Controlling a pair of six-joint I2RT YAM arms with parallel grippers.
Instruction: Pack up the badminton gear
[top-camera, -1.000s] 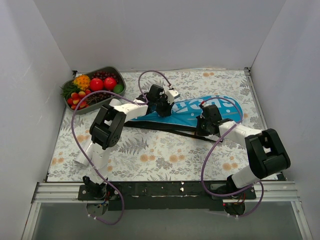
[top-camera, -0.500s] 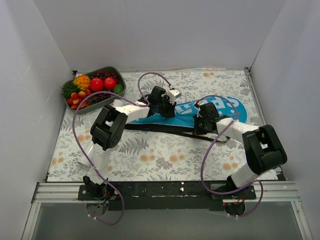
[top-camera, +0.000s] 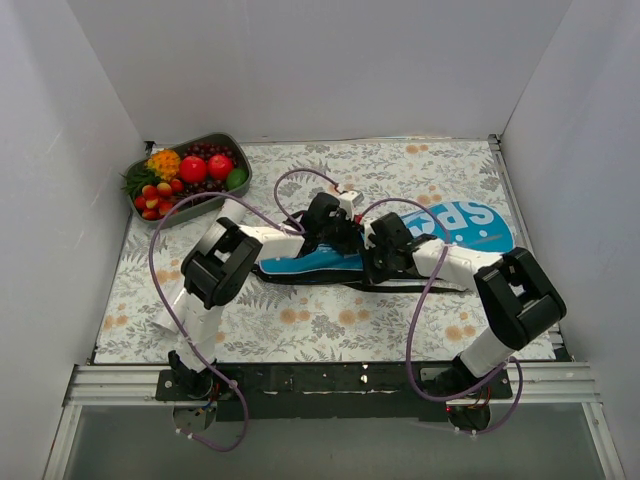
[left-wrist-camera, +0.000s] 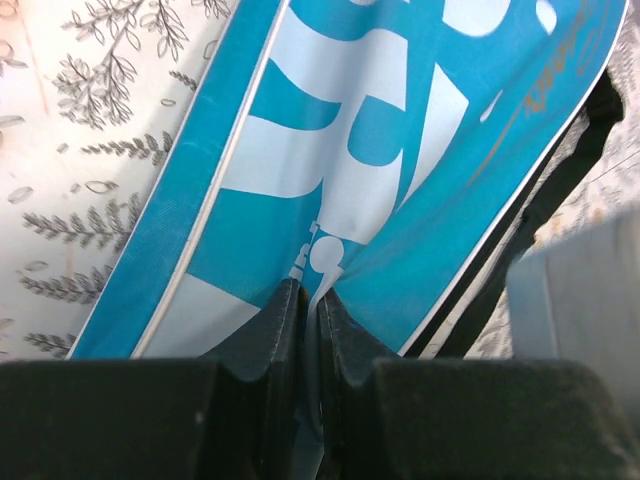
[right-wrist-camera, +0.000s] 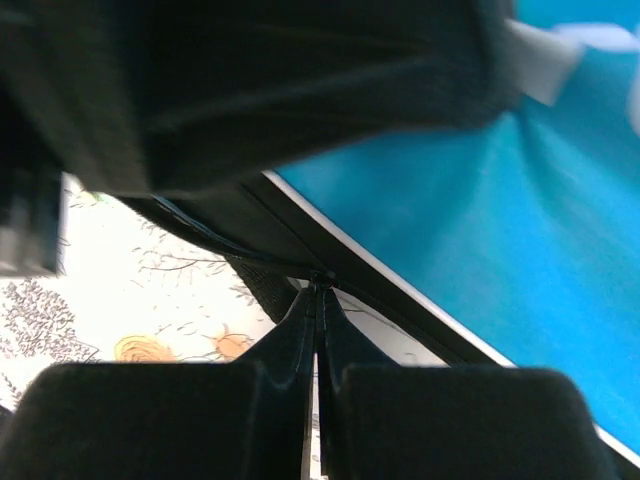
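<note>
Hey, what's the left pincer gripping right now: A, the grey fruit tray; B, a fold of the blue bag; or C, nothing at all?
B: in the left wrist view the left pincer is shut on a raised fold of the blue bag.

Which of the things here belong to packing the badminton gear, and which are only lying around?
For the job:
- blue bag, with the left gripper and the right gripper shut on it

Only lying around:
- grey tray of fruit
- floral table cover
</note>
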